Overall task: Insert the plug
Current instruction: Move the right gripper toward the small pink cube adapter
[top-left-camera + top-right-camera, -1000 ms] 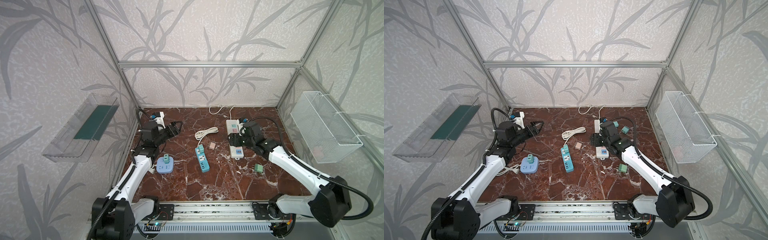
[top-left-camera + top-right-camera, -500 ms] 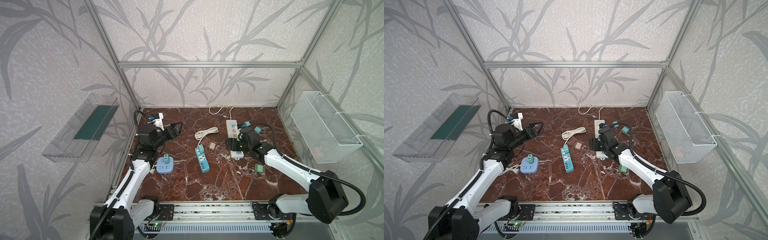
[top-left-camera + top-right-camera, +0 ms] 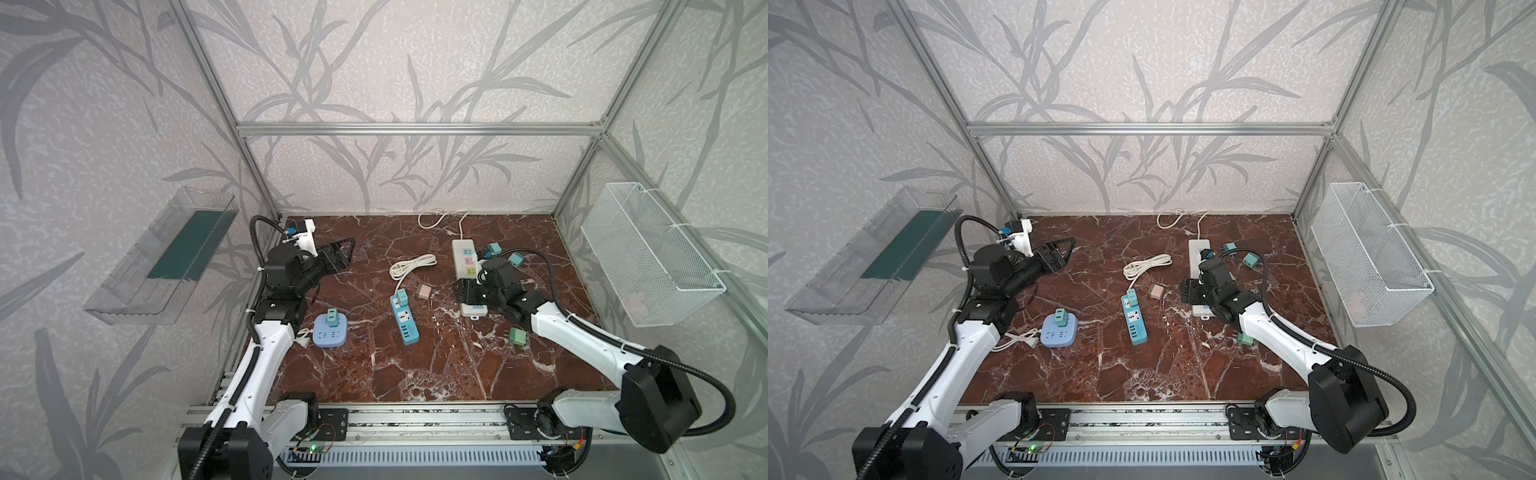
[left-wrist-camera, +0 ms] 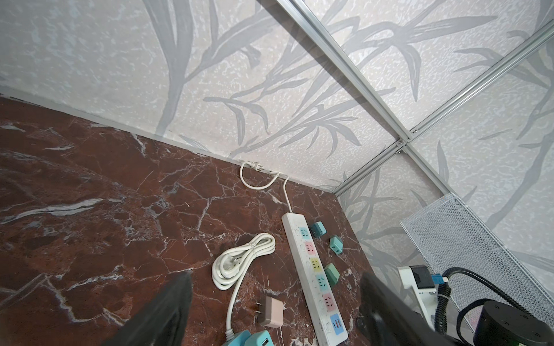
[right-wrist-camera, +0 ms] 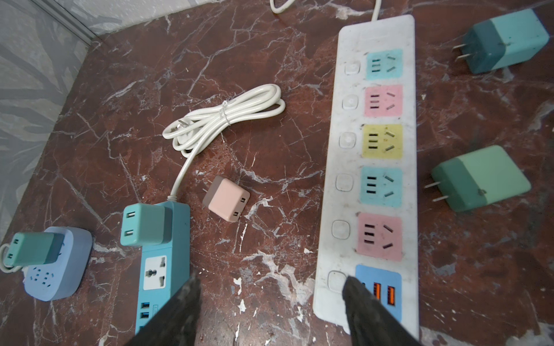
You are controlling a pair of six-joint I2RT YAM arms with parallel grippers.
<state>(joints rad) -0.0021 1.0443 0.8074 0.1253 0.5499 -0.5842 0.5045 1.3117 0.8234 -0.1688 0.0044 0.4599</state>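
My left tool is held high at ten o'clock, jaws spread wide and empty, pointing toward two o'clock. My right arm stretches low toward one o'clock, where my right tool faces nine o'clock, jaws apart, gripping nothing.

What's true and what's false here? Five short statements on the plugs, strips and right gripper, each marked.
1. The pink plug lies loose between the teal strip and the white strip. True.
2. The white strip has a plug in its yellow socket. False: every socket on it is empty.
3. The right gripper holds a plug. False: its jaws are open and empty, by the white strip's USB end.
4. A teal plug sits in the teal strip at its cord end. True.
5. The round blue block is empty. False: a green plug sits in it.
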